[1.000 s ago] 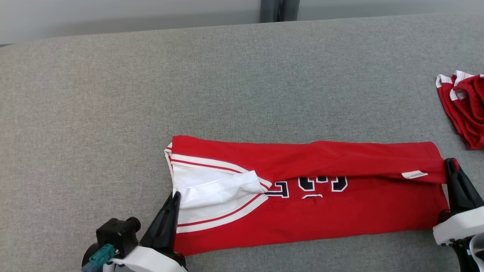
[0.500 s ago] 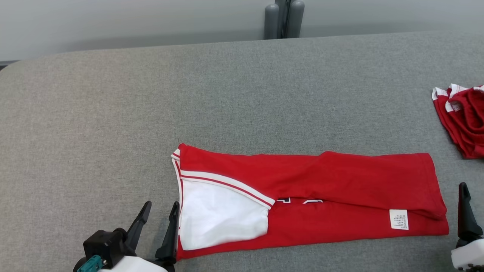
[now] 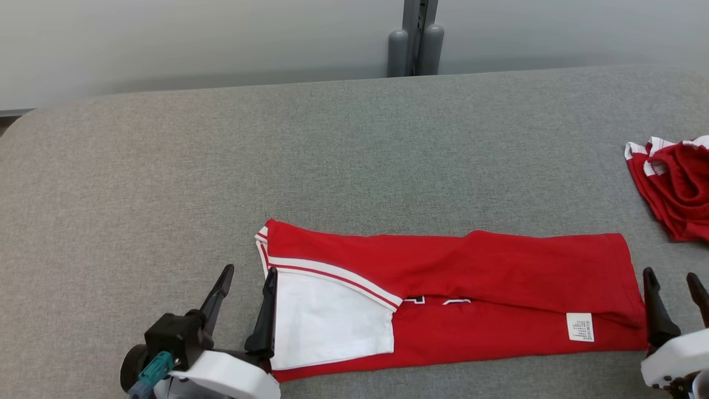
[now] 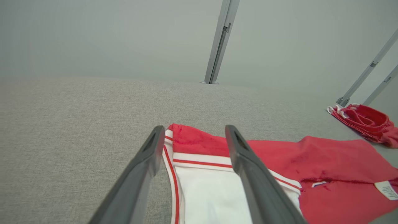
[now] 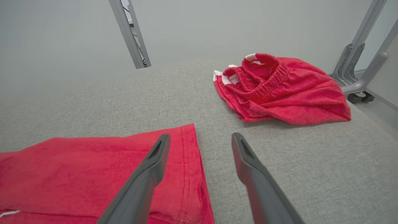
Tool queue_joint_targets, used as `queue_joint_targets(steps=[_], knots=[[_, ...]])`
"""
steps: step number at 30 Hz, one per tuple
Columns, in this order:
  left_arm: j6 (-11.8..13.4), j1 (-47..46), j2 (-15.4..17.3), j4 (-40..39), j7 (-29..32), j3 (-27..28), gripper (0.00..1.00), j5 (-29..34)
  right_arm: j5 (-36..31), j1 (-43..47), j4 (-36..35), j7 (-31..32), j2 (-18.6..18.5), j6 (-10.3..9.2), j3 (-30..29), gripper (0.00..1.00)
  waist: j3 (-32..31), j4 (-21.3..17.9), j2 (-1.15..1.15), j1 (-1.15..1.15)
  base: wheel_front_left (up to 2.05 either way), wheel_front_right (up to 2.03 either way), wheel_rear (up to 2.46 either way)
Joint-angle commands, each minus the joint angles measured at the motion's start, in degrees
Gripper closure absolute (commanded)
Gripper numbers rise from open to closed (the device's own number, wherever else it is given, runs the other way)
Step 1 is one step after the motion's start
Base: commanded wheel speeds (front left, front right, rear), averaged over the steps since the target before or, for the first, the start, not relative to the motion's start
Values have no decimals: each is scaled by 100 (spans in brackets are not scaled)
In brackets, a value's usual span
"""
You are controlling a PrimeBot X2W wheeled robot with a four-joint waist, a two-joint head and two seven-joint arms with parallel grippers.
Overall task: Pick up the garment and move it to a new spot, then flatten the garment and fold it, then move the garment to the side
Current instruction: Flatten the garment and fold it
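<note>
The garment [image 3: 498, 277] is a red jersey with white trim and a white inner panel. It lies folded into a long strip on the grey padded table [image 3: 332, 155], near the front edge. My left gripper [image 3: 249, 272] stands open at the strip's left end, its right finger above the white panel's edge. In the left wrist view the left gripper [image 4: 195, 129] straddles the garment's [image 4: 311, 161] trimmed corner. My right gripper [image 3: 672, 277] stands open just off the strip's right end. In the right wrist view the right gripper [image 5: 201, 137] hovers over the garment's [image 5: 93, 168] hem.
A second red garment [image 3: 676, 188] lies bunched at the table's right edge, also seen as a red heap [image 5: 279, 90] beyond my right fingers. Grey metal posts [image 3: 415, 44] stand behind the table's far edge against a pale wall.
Both grippers have opened and let go of the garment's ends. The upper flap has dropped flat over most of the lettering. The head camera has tilted, shifting the whole picture down.
</note>
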Motion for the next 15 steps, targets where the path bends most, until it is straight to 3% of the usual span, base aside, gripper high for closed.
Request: queue_joint_targets(steps=[1, 15], knots=[[21, -117, -18, 60, -66, 1, 0, 44, -39, -125, 100, 69, -52, 0, 20, 0, -4, 13, 0, 0, 0, 0, 0], [92, -445, -175, 579, -404, 75, 0, 72, 122, -724, 1388, 865, -537, 0, 459, 0, 40, 252, 0, 0, 0, 0, 0]])
